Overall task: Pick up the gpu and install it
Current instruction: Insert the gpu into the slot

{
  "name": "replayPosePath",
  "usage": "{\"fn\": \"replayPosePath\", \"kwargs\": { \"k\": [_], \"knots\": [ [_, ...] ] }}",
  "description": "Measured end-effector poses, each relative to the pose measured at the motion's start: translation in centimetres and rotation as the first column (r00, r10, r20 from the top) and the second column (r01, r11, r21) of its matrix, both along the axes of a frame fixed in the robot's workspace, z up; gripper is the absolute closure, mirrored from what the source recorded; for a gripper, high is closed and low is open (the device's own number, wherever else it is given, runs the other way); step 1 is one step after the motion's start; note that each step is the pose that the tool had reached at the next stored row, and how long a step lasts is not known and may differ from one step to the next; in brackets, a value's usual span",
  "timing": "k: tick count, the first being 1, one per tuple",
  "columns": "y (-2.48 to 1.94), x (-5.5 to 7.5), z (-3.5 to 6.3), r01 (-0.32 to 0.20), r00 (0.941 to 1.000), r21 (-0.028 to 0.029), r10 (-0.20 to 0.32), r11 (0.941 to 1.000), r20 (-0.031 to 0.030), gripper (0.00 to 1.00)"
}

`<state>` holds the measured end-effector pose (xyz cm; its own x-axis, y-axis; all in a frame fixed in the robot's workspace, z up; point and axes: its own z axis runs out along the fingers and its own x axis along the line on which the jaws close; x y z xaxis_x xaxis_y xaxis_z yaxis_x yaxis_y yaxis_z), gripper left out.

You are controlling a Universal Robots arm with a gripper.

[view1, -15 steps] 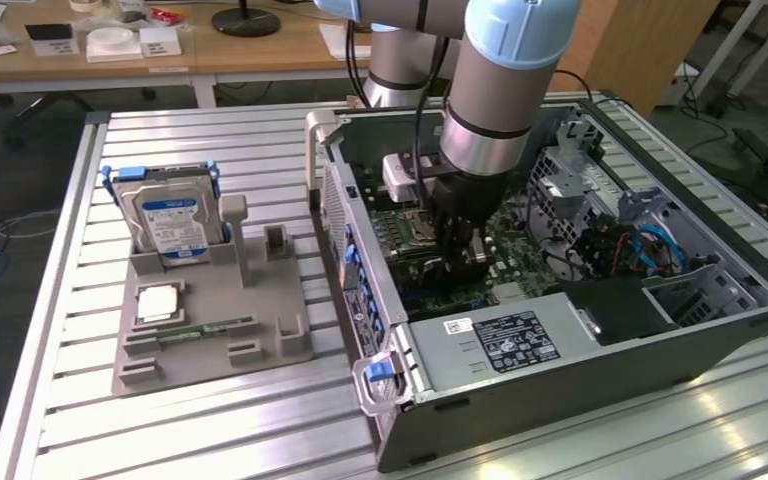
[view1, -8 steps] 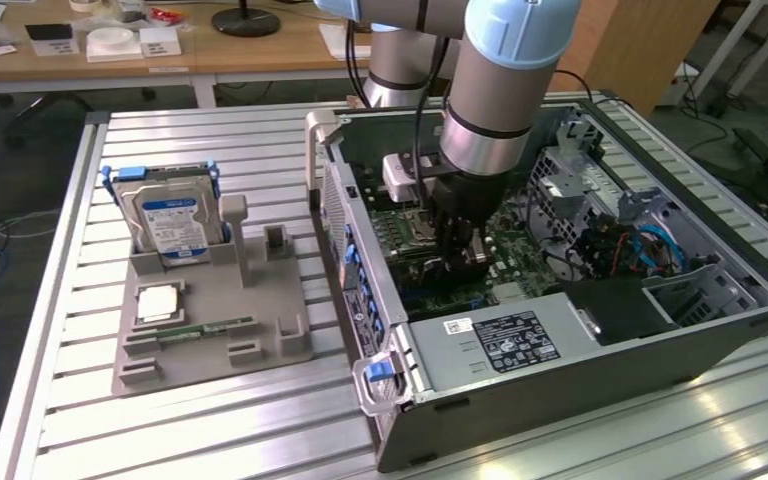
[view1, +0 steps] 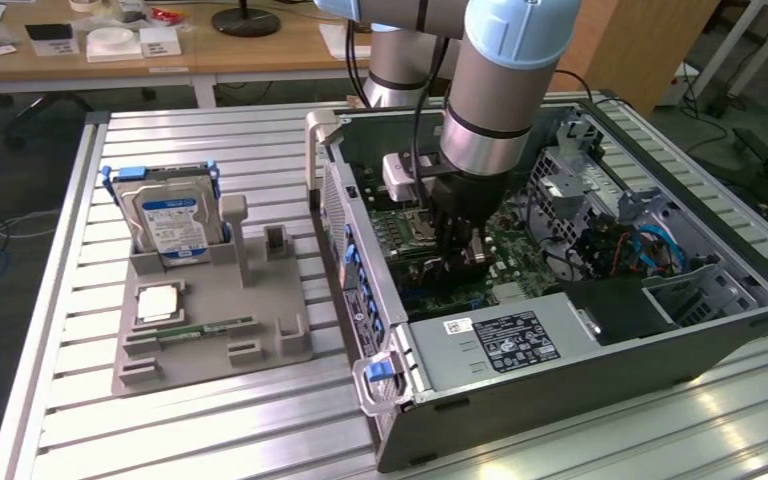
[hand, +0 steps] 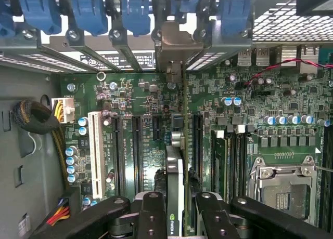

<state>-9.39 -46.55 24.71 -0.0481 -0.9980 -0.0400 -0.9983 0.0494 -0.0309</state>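
Observation:
The gpu (hand: 175,169) stands edge-on over the green motherboard (hand: 140,93), seen as a thin card with a logo on its near edge. Its silver end bracket (hand: 174,44) sits against the case's rear slot openings. The card lines up with a black expansion slot between two other black slots. My gripper (hand: 179,221) is shut on the gpu, one black finger (hand: 151,218) on each side of it. In the exterior view the gripper (view1: 464,250) reaches down inside the open computer case (view1: 558,345), low over the motherboard.
Blue slot clips (hand: 135,13) line the case's rear wall. Memory slots (hand: 229,161) and the CPU socket (hand: 283,184) lie beside the gpu. On the exterior view's left, a grey holder (view1: 271,305) carries a hard drive (view1: 171,222) and a memory stick (view1: 204,328).

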Motion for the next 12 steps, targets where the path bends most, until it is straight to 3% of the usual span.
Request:
{"fn": "replayPosePath", "kwargs": {
  "k": [12],
  "knots": [
    [0.00,-0.03,-0.12,0.001,1.0000,0.0022,-0.001,1.0000,0.0004,0.74]
  ]
}}
